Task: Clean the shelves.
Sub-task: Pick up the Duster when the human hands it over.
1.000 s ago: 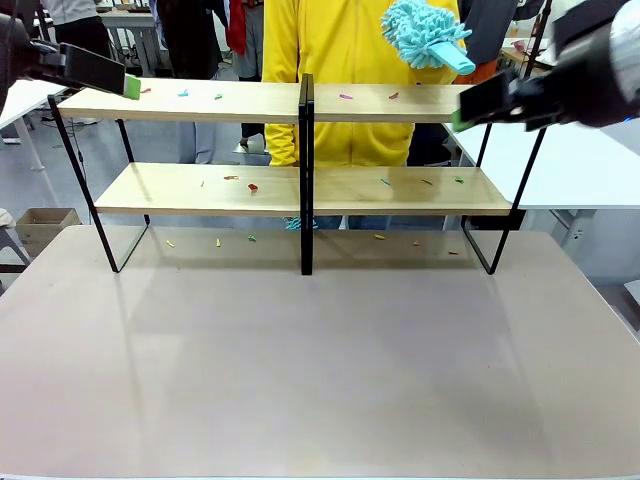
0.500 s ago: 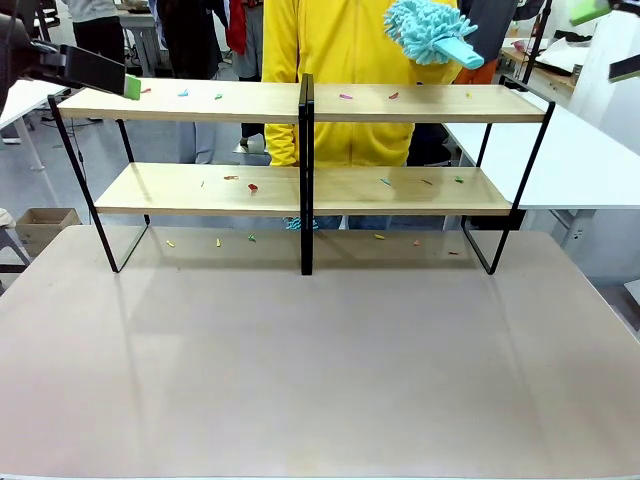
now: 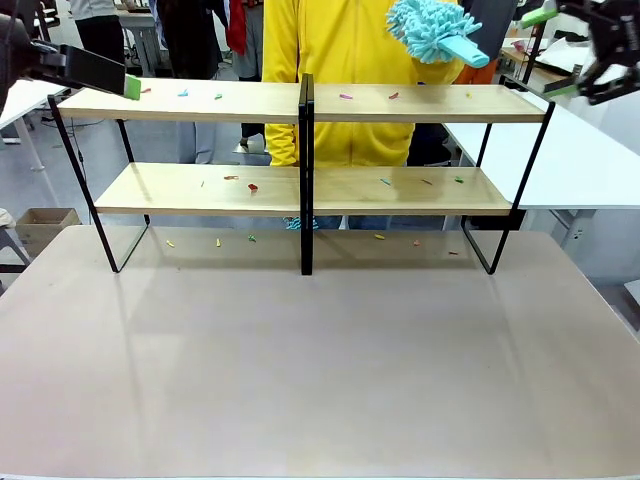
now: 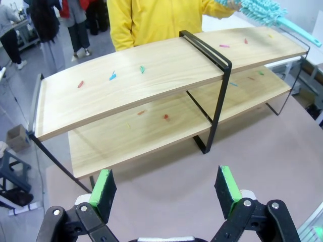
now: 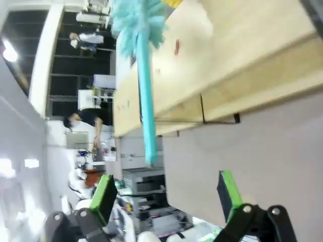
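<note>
Front view: I'm seeing shelves (image 3: 200, 102), two pale wooden boards, black frame, carrying scattered coloured bits (image 3: 345, 97).
Left gripper (image 4: 164, 185): fingers standing apart, empty.
Right gripper (image 5: 166, 194): gaping too, empty.

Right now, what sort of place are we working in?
Likely a robot lab or workshop: white tables beyond ours, other people standing behind, and the shelves staged with coloured scraps.

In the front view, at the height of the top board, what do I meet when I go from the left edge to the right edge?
left tool → black centre post of the shelves → teal duster → right tool
</note>
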`<state>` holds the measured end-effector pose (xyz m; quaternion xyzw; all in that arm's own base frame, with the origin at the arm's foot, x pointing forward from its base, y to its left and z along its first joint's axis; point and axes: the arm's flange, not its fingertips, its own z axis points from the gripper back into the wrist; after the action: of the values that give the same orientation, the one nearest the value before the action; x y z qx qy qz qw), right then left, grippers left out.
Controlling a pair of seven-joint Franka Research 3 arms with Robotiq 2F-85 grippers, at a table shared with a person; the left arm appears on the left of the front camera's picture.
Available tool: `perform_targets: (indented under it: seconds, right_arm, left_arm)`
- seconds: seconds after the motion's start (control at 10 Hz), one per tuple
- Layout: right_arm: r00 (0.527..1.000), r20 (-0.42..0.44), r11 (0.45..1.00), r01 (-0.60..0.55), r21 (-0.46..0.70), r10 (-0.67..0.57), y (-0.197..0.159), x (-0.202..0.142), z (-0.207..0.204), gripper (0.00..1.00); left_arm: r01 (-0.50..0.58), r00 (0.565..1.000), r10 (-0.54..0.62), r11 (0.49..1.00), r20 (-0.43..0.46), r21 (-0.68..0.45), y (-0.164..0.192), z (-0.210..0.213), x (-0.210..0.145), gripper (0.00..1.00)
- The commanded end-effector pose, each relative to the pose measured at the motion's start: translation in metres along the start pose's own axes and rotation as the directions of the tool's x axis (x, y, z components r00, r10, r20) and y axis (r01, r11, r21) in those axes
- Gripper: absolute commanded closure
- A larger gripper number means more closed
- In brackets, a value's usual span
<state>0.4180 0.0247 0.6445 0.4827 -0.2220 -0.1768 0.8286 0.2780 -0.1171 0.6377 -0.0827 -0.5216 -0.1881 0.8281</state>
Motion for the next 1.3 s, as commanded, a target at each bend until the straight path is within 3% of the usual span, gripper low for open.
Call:
perform_targets:
  seconds: [0.0, 0.3, 0.6, 0.7, 0.9, 1.0, 1.1, 1.2]
  right_arm:
    - [0.997, -0.033, 0.992, 0.069, 0.106, -0.066, 0.007, 0.056, -0.034, 0.0]
    - [0.997, -0.049, 0.985, 0.065, 0.162, -0.058, -0.004, 0.074, -0.08, 0.0]
    - [0.997, -0.069, 0.983, 0.056, 0.174, -0.045, -0.005, 0.073, -0.088, 0.0]
    - [0.997, -0.075, 0.984, 0.045, 0.172, -0.032, -0.003, 0.072, -0.087, 0.54]
    - [0.996, -0.085, 0.983, 0.056, 0.173, -0.042, -0.003, 0.069, -0.088, 0.55]
    - [0.996, -0.077, 0.981, 0.056, 0.184, -0.042, -0.002, 0.069, -0.087, 1.0]
    - [0.997, -0.074, 0.98, 0.053, 0.192, -0.039, -0.002, 0.07, -0.088, 0.71]
    - [0.998, -0.061, 0.981, 0.046, 0.187, -0.035, -0.002, 0.07, -0.088, 1.0]
  left_arm:
    - [-0.001, 1.0, 0.001, 1.0, 0.001, 0.002, 0.001, 0.0, 0.0, 0.0]
    - [-0.001, 1.0, 0.001, 1.0, 0.001, 0.002, 0.001, 0.0, 0.0, 0.0]
    - [-0.001, 1.0, 0.001, 1.0, 0.001, 0.002, 0.001, 0.0, 0.0, 0.0]
    - [-0.001, 1.0, 0.001, 1.0, 0.001, 0.002, 0.001, 0.0, 0.0, 0.0]
    - [-0.001, 1.0, 0.001, 1.0, 0.001, 0.002, 0.001, 0.0, 0.0, 0.0]
    - [-0.001, 1.0, 0.001, 1.0, 0.001, 0.002, 0.001, 0.0, 0.0, 0.0]
    - [-0.001, 1.0, 0.001, 1.0, 0.001, 0.002, 0.001, 0.0, 0.0, 0.0]
    - [-0.001, 1.0, 0.001, 1.0, 0.001, 0.002, 0.001, 0.0, 0.0, 0.0]
